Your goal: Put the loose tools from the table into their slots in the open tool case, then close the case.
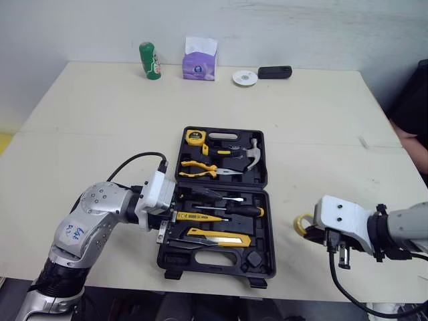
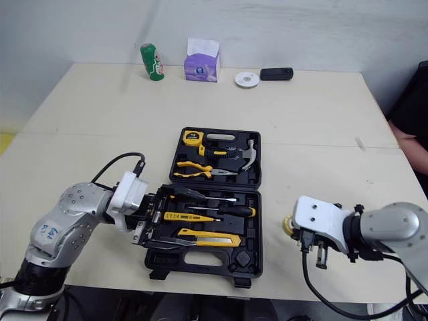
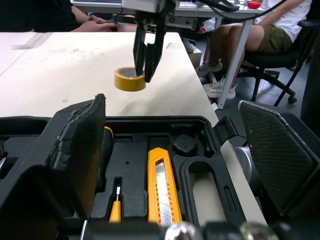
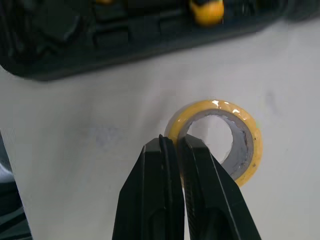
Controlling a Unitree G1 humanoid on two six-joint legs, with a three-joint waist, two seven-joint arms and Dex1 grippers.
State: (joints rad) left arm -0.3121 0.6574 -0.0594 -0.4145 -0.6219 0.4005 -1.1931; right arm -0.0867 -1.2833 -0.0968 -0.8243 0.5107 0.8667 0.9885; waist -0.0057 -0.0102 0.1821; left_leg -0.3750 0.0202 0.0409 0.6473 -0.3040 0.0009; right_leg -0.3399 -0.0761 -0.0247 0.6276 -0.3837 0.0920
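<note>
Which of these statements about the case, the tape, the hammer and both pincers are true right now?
1. The tool case is open. True.
2. The yellow tape roll sits in the case. False: it is outside, to the right of the case.
3. The right pincer is shut on the tape roll's wall. True.
4. The left pincer is shut. False: it is spread open at the case's left edge.
5. The hammer lies loose on the table. False: it sits in the case's far half.

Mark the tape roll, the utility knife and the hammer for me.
tape roll (image 4: 254,142), right wrist view, on its yellow rim.
utility knife (image 1: 231,237), left eye view, on its yellow body.
hammer (image 1: 252,156), left eye view, on its metal head.
</note>
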